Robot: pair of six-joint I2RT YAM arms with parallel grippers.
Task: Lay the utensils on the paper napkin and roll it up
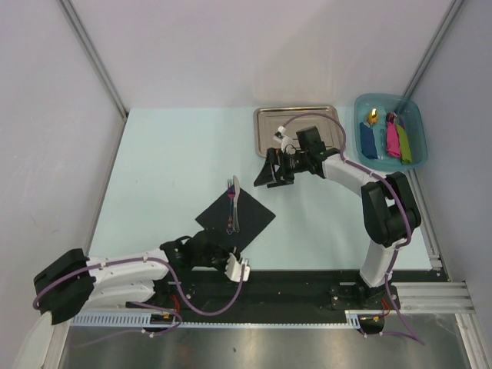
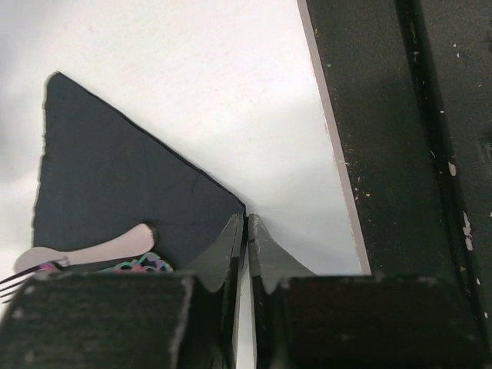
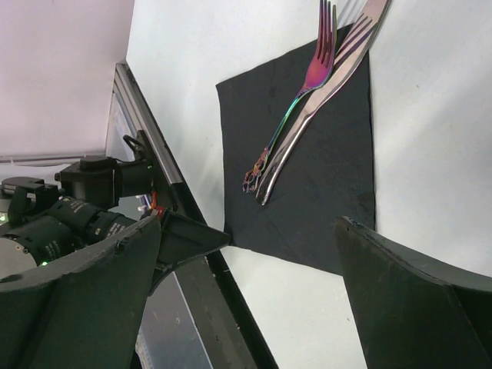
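Observation:
The black paper napkin [image 1: 246,223] [image 3: 323,177] [image 2: 115,169] lies as a diamond on the table. On it rest the utensils, a fork [image 1: 230,201] [image 3: 311,77] and a knife [image 1: 237,201] [image 3: 327,96], side by side with their tips past its far corner. My left gripper [image 1: 231,250] [image 2: 247,219] sits low at the napkin's near corner, jaws pressed together with that corner at their tips. Its fingertip [image 3: 219,238] also shows in the right wrist view. My right gripper [image 1: 269,173] [image 3: 250,223] hangs wide open above the table, between tray and napkin, holding nothing.
A shiny steel tray [image 1: 265,115] stands at the back. To its right is a blue bin [image 1: 365,104] with blue, pink and green items. A black base rail [image 1: 307,280] [image 2: 400,154] runs along the near edge, just in front of the left gripper.

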